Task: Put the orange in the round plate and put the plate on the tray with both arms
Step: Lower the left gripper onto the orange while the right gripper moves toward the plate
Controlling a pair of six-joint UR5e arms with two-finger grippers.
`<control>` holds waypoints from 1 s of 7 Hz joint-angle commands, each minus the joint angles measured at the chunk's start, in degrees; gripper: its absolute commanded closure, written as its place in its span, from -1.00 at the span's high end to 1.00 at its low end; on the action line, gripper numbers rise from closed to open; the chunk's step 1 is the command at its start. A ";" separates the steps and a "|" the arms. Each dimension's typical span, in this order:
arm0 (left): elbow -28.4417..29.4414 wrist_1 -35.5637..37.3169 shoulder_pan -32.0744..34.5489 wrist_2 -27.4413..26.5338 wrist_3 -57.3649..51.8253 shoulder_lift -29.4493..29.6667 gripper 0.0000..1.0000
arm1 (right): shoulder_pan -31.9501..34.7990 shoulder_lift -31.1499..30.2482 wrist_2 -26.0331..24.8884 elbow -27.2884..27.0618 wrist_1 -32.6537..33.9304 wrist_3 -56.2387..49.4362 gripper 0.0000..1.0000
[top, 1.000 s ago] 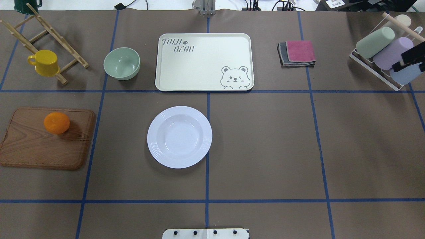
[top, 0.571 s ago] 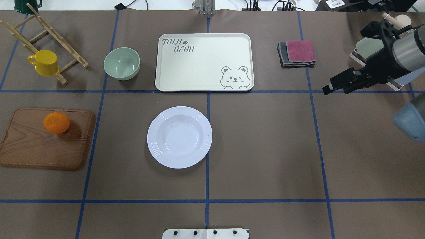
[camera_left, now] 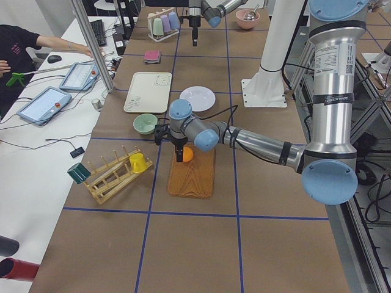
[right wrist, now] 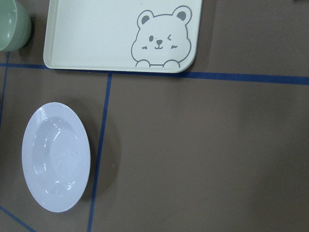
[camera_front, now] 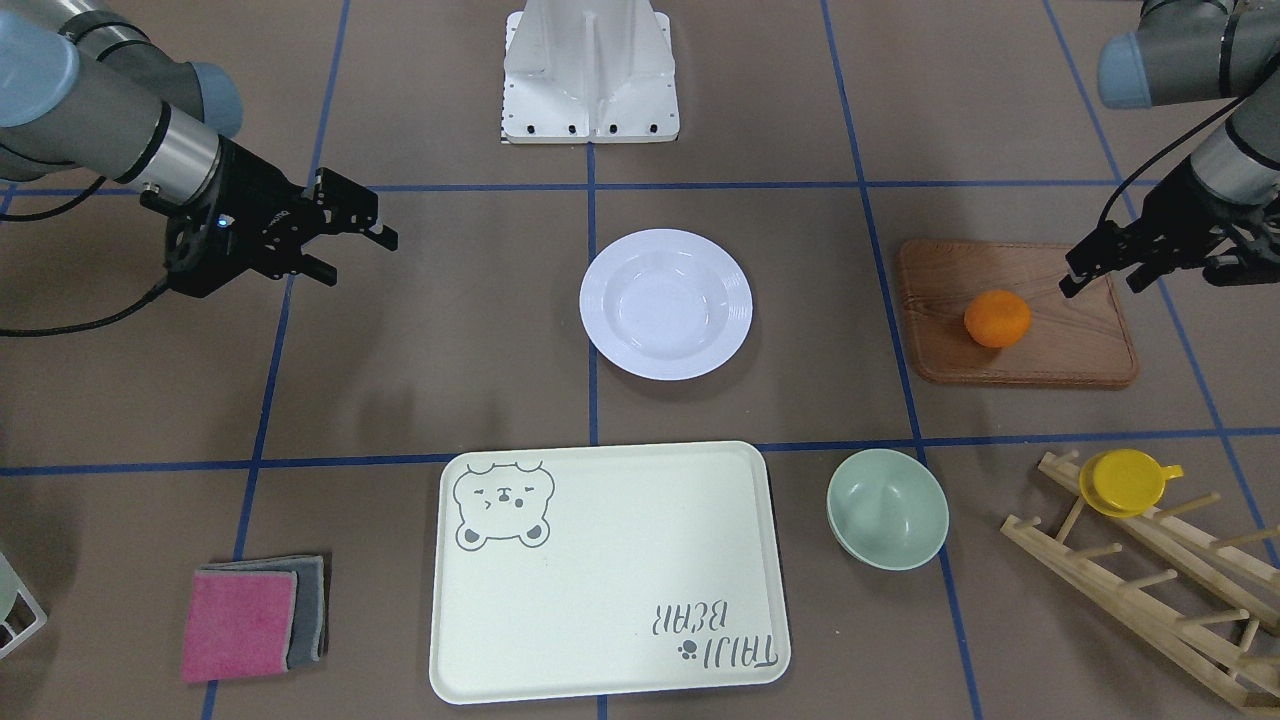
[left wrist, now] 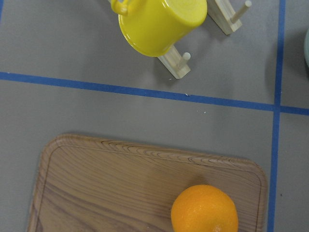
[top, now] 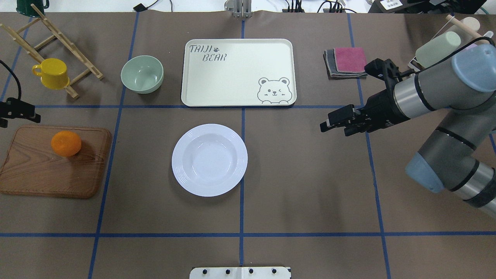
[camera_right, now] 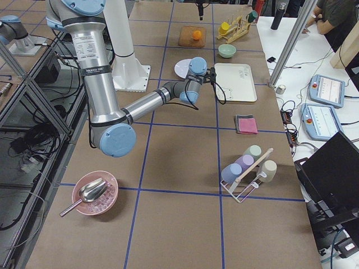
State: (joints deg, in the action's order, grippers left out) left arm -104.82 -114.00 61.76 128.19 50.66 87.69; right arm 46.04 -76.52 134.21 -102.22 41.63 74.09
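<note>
Overhead exterior view has the orange (top: 66, 143) sitting on the wooden board (top: 38, 174) at the robot's left, not yet in the round plate (top: 179, 159). The plate lies empty on the table (top: 310, 186) near the middle, with the tray (top: 240, 69) just beyond it, also bare.

The left fingers (camera_front: 1085, 265) hang above the board near the orange, spread apart and holding nothing. The right fingers (top: 336, 117) are likewise parted and empty, well to the right of the plate.

The main risk, as I judge it, is the fruit's shape. If the left fingers come down off-centre, one could nudge the orange and send it rolling off the board. Later, the glossy plate may slide under a one-sided push. If the two arms lift its rim unevenly, the plate could tip and let the orange roll out before it reaches the tray.
</note>
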 commanded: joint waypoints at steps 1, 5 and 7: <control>0.49 -1.22 -4.19 -2.60 4.61 0.99 0.99 | -4.71 0.57 -5.95 0.18 -4.88 7.29 0.98; 2.59 -1.13 -9.64 -5.59 8.93 3.54 0.99 | -6.40 0.67 -8.08 0.01 -4.89 7.48 0.97; 4.35 -1.22 -9.91 -5.59 9.01 4.50 0.99 | -6.40 0.67 -8.35 0.01 -4.89 7.48 0.97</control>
State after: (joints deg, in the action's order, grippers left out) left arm -101.29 -115.20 52.06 122.65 59.55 91.65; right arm 39.68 -75.85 126.06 -102.21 36.74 81.61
